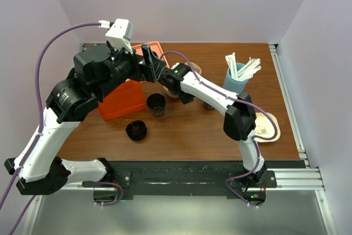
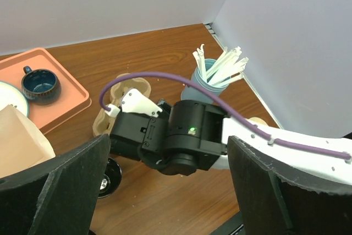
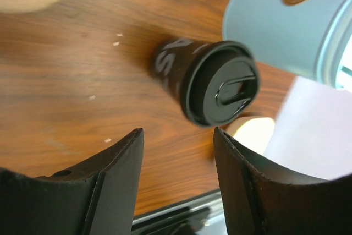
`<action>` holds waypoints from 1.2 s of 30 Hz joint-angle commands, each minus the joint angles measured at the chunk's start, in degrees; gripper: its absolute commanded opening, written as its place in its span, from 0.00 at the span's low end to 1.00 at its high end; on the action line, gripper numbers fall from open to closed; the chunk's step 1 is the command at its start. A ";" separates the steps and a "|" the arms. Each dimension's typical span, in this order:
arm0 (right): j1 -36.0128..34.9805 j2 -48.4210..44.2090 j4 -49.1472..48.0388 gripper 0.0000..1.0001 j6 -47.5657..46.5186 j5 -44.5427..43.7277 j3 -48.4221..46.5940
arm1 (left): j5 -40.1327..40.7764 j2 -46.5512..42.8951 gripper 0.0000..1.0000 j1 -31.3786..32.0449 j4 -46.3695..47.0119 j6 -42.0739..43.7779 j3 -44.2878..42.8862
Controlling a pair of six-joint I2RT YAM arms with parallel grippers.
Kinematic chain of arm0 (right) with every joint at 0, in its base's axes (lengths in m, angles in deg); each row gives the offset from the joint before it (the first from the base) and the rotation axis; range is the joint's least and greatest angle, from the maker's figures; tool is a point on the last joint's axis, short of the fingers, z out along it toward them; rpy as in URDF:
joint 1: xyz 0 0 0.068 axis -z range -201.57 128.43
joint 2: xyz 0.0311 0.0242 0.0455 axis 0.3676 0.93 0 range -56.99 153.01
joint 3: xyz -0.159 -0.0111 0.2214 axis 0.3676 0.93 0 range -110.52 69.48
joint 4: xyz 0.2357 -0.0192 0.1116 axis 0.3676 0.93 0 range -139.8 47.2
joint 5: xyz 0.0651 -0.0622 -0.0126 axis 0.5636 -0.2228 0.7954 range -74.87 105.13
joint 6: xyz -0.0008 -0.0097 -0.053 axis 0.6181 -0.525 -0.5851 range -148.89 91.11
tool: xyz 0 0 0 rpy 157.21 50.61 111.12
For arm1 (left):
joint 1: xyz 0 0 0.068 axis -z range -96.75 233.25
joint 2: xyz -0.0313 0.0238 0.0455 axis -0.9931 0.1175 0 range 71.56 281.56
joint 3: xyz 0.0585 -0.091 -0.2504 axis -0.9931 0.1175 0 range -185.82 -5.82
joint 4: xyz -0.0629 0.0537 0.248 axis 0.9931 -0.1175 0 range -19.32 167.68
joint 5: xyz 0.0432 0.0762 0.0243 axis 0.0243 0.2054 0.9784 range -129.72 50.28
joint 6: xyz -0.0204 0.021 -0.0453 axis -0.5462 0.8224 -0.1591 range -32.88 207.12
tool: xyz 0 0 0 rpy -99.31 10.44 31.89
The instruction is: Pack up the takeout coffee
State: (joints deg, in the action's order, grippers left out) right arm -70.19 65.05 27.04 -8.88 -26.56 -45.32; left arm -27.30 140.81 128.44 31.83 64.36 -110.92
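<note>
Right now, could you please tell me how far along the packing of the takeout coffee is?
Nothing looks packed yet: the lidded coffee cup sits on the table near the blue straw holder. In hand, nothing: the right fingers are open with the cup just beyond them, and the left fingers are open and empty. Still left: grasp the cup and pack it.

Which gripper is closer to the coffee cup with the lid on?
Right. The right gripper is open just short of the lidded cup, which stands past its fingertips. The left gripper is farther away, open, facing the right arm's wrist.
</note>
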 commanded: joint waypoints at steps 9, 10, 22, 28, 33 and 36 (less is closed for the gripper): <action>13.63 -16.83 -12.84 0.54 1.53 24.28 6.00 | 7.08 -1.23 1.00 0.25 -5.65 2.81 1.21; 13.99 -16.49 -14.07 0.54 0.65 25.42 5.39 | 7.43 -0.97 1.00 0.25 -7.31 2.46 1.91; 15.05 1.54 -16.89 0.52 -12.10 31.41 -17.39 | 9.53 2.64 0.99 0.07 -27.70 -3.51 -5.82; 15.13 0.31 -17.34 0.53 -9.12 33.26 -14.74 | 22.62 1.76 0.98 -1.41 -29.04 -8.26 -3.28; 15.05 -3.46 -15.31 0.53 -7.09 37.02 -13.96 | 33.69 6.05 0.93 -10.88 -28.87 -10.63 -4.05; 15.05 -5.06 -15.75 0.53 -5.09 39.14 -14.91 | 31.88 9.13 0.90 -18.35 -27.90 -11.51 -9.24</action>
State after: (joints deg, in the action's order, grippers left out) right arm -55.02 66.49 11.17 -16.91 8.67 -58.39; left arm -1.22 146.28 117.71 2.50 56.09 -114.96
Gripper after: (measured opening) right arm 0.528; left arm 0.913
